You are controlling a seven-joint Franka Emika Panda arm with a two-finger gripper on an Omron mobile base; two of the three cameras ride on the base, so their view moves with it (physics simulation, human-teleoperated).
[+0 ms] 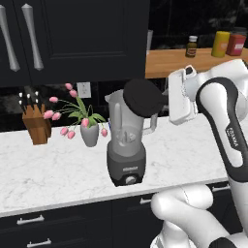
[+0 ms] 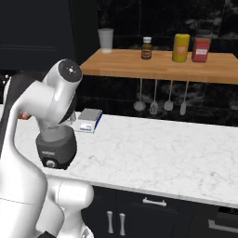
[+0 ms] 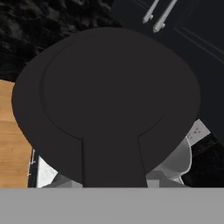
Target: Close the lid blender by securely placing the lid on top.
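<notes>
On the white marble counter point(image 1: 53, 169), my gripper point(image 1: 164, 99) pinches the flat round black lid point(image 1: 142, 97), tilted above the see-through grey blender point(image 1: 127, 140).

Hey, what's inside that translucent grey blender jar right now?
Through the translucent grey blender jar only a small blade hub at the bottom shows; no food visible. The flat round black lid, held tilted above the rim, hides part of the opening, so the upper right inside is unseen.

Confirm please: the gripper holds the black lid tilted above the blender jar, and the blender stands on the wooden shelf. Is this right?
Not quite. The lid is held tilted above the blender, but the blender stands on the white marble counter, not the wooden shelf. The left base view shows it.
</notes>
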